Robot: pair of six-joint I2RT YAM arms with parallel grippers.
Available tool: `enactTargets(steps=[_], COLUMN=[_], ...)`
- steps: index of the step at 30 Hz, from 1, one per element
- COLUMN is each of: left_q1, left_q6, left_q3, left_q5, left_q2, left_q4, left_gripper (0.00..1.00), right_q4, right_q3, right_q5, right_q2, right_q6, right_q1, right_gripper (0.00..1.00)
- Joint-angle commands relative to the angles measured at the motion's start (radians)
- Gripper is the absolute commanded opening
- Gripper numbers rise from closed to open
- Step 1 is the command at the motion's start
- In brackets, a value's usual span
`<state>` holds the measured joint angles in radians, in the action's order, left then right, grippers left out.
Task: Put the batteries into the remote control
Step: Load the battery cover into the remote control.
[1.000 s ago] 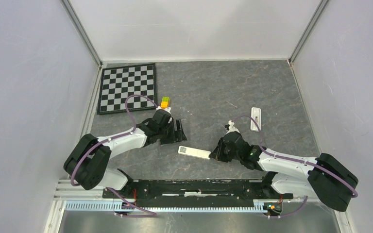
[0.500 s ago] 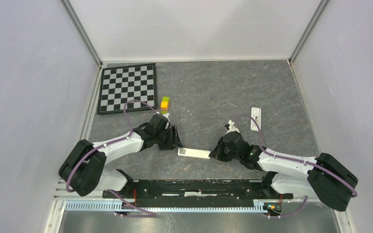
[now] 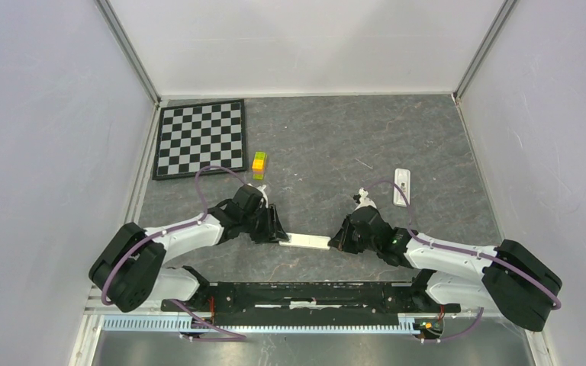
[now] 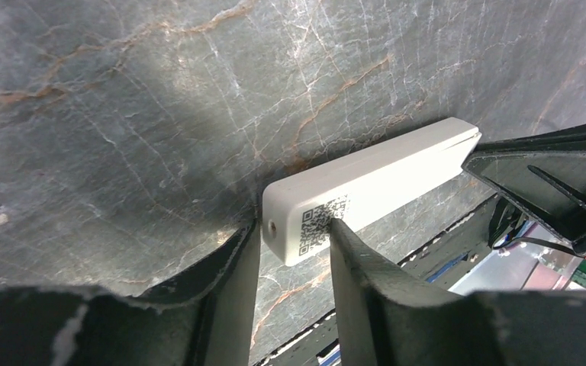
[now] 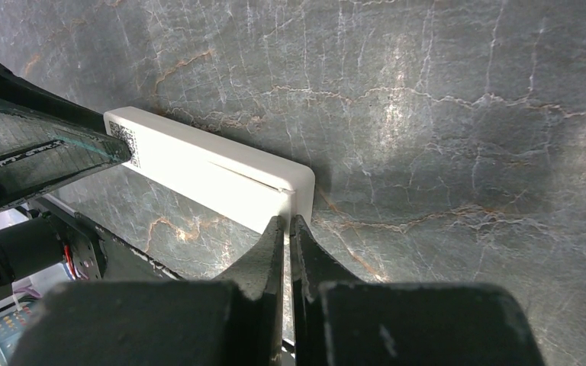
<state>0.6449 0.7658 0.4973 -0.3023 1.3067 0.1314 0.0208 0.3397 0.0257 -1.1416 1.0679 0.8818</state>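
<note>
The remote control [image 3: 306,242] is a slim white bar lying flat on the dark marbled table. My left gripper [image 3: 278,231] is open at its left end. In the left wrist view the gripper [image 4: 294,238] has the QR-code end of the remote [image 4: 370,184] between its fingertips [image 4: 351,252]. My right gripper [image 3: 336,242] is shut, and in the right wrist view [image 5: 288,227] its tips rest against the right end of the remote [image 5: 206,171]. No batteries are in view.
A second white remote-like piece [image 3: 402,187] lies at the right. A yellow-green and orange block [image 3: 259,163] sits beside a chessboard [image 3: 201,139] at the back left. Grey walls enclose the table.
My left gripper has moved back toward my base, from near the block to the remote's left end. The remote has turned slightly. The right arm has hardly moved.
</note>
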Motion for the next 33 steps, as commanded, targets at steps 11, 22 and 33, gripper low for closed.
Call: enactTargets(steps=[11, 22, 33], left_q1=[0.054, 0.062, 0.045], left_q6=[0.09, 0.039, -0.011], left_q3=[-0.004, 0.076, 0.186], left_q5=[-0.078, 0.038, 0.366], left_q2=[0.072, 0.063, -0.104], left_q4=[-0.178, -0.067, 0.215], left_gripper=[0.39, 0.42, 0.74], right_q4=[0.12, -0.014, -0.075], right_q3=[0.043, 0.136, 0.22], right_q5=[-0.055, 0.11, 0.101], right_q2=[-0.106, -0.091, 0.038], right_q6=[-0.029, -0.169, -0.632], right_q1=[0.073, 0.109, 0.05], right_gripper=[0.0, 0.07, 0.68])
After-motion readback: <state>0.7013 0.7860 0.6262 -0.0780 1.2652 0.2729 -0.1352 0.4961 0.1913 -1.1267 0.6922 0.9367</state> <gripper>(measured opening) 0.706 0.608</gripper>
